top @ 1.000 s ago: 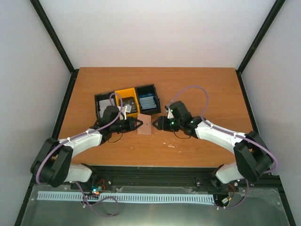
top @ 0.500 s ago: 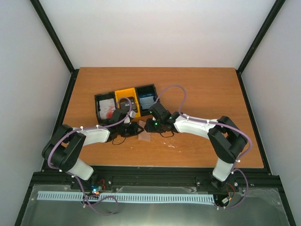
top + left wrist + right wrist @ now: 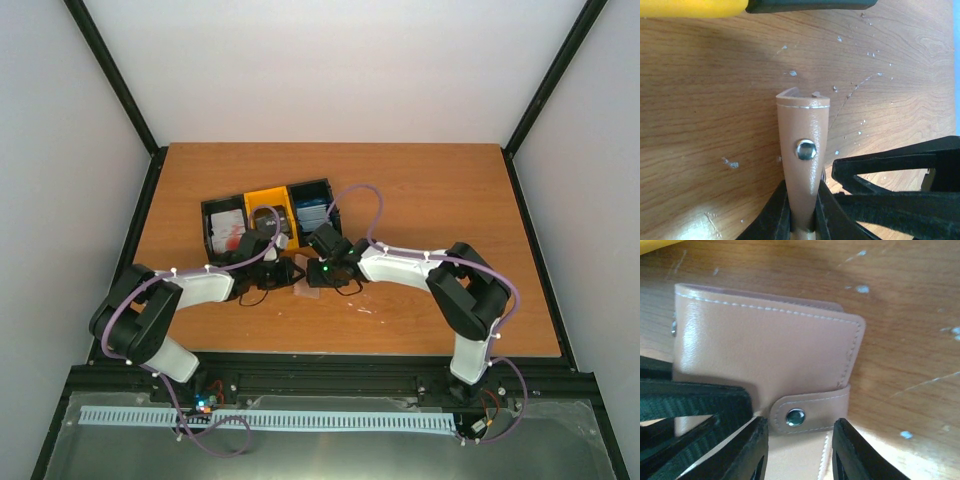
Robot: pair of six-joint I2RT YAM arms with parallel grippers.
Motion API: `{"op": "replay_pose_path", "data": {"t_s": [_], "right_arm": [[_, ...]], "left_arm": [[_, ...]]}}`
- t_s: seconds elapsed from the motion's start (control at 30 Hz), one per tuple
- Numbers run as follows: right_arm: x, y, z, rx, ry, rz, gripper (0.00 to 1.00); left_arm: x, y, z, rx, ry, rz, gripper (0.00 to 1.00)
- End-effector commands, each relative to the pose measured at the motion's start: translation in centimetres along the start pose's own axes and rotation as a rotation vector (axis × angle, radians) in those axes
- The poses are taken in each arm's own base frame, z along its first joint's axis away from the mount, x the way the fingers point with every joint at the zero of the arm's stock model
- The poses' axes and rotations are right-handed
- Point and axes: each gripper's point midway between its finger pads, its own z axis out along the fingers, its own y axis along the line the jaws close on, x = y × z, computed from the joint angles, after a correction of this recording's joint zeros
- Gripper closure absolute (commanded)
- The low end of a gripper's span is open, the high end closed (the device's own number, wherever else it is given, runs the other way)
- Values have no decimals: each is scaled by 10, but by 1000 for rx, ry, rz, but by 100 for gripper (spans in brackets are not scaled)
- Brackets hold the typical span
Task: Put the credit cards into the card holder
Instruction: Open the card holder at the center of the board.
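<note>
left tool (image 3: 802, 221) pinches smooth tan leather card holder (image 3: 803, 120).

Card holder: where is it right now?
Top view, left of centre, just near-side of the three-bin tray: the tan card holder is pinched in the left hand, the right hand straddling its snap tab.

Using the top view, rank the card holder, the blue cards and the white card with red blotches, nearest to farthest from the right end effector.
1. card holder, at the fingertips of the right end effector.
2. blue cards, right compartment of the tray, behind it.
3. white card with red blotches, left compartment.
</note>
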Motion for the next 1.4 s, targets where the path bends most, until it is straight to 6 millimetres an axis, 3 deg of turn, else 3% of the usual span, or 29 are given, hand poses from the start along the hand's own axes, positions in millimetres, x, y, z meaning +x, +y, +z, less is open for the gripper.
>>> {"op": "replay_pose_path", "data": {"t_s": [0.0,0.27,0.47,0.77,0.93,1.03,1.1,1.2,1.27,1.37], "right_arm": [[-7,-14,2,130,-56,-23,66],[-18,-31,-3,276,-127,-39,73],[-11,-22,5,218,-85,-54,96],[-11,-32,1,263,-105,-43,97],[-19,-65,-29,416,-205,30,97],[-19,-89,-44,479,-232,74,81],[-21,-87,-48,437,-232,58,67],[-24,-67,-51,242,-229,3,46],[-25,-44,-57,17,-226,-36,34],[-25,-15,-69,-198,-219,-101,24]], "left_arm": [[-8,-19,-4,63,-25,56,99],[-7,-17,-4,54,-21,49,99],[-6,-17,-5,51,-20,47,99],[-6,-14,-6,36,-28,40,99],[-8,-13,-7,23,-32,38,99],[-9,-17,-8,38,-35,54,99],[-10,-22,-10,59,-40,71,99],[-13,-33,-15,97,-46,112,99],[-14,-44,-20,136,-57,147,99],[-17,-59,-30,190,-72,178,99]]}}
